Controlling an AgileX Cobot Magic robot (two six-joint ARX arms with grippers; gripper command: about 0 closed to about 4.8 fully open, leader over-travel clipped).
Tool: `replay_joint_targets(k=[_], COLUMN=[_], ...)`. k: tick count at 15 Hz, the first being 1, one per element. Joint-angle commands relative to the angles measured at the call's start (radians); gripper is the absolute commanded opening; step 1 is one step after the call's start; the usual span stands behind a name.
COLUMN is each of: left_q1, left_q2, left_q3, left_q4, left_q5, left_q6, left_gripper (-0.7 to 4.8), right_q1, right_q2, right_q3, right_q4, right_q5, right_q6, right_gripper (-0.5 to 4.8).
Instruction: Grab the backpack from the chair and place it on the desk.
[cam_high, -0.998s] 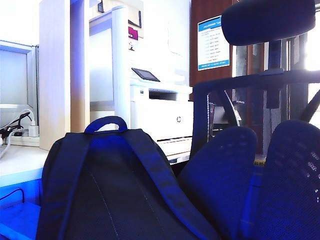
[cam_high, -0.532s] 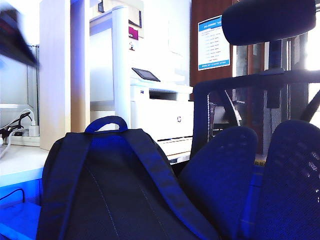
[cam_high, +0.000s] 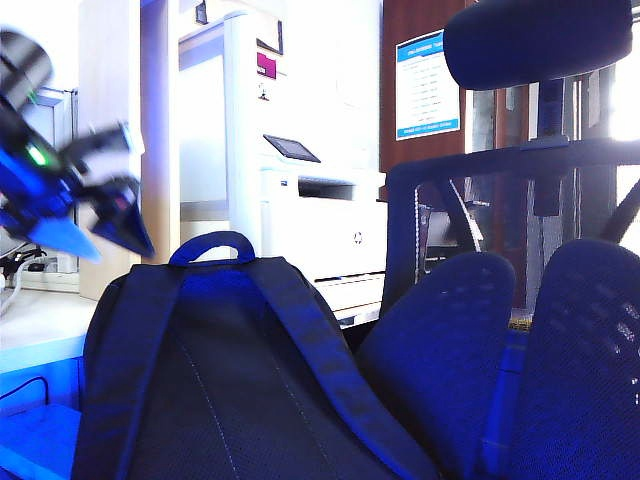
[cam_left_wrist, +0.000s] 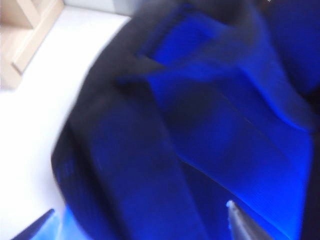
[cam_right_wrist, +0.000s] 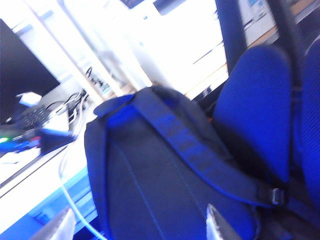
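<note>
With jaws wide, the left gripper (cam_high: 100, 215) at ten o'clock of the backpack (cam_high: 230, 370) should straddle its left top corner, at the left shoulder strap; the right gripper (cam_right_wrist: 137, 225) waits behind, jaws equally wide.

Your left arm comes into the exterior view from the left edge, high up and motion-blurred, slanting down toward the middle. A green light glows on its dark wrist body. Your left claw (cam_high: 105, 222) sits at the lower end of that arm with its two dark fingers spread apart, tips pointing down and to the right. In the left wrist view only the two fingertips (cam_left_wrist: 239, 224) show at the frame's edge, far apart with nothing between them.

Your right arm does not appear in the exterior view. Your right claw (cam_right_wrist: 137, 225) shows in its own wrist view as two pale, blurred fingertips (cam_right_wrist: 216, 222), set wide and gripping nothing.
</note>
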Motion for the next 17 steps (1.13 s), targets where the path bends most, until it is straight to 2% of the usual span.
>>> replay_joint_targets(k=[1,3,6,9,12,13,14,17], left_q1=[0.001,0.0,0.0,-0.001,-0.001,-0.001,-0.001,-0.001], left_q2=[0.111,0.189,0.258,0.283,0.302,0.313,0.327,0.349], left_q3=[0.09,0.158,0.2,0.2,0.2,0.2,0.201,0.203], left_q4=[0.021,0.023,0.029,0.058,0.111,0.118,0.12,0.139], left_q5=[0.045,0.076,0.111,0.192,0.229,0.232,0.244,0.227], left_q6=[-0.004,-0.01,-0.042,-0.048,-0.049,-0.049,-0.049,-0.047], left_gripper=[4.79,4.79,4.79,4.79,4.79,3.5,-0.13,-0.05], right_q1=[0.007,0.007,0.007,0.007,0.008,0.008,0.008,0.007], right_q2=[0.001,0.0,0.0,0.0,0.0,0.0,0.0,0.0], right_q3=[0.005,0.005,0.014,0.013,0.013,0.014,0.014,0.014], right_q4=[-0.026,-0.054,-0.05,-0.064,-0.052,-0.045,-0.035,-0.03], right_q5=[-0.003,-0.01,-0.141,-0.205,-0.315,-0.343,-0.348,-0.373], right_q6=[0.003,0.002,0.006,0.076,0.129,0.142,0.153,0.153], right_gripper=[3.38,3.38,3.38,3.38,3.37,3.37,3.37,3.37])
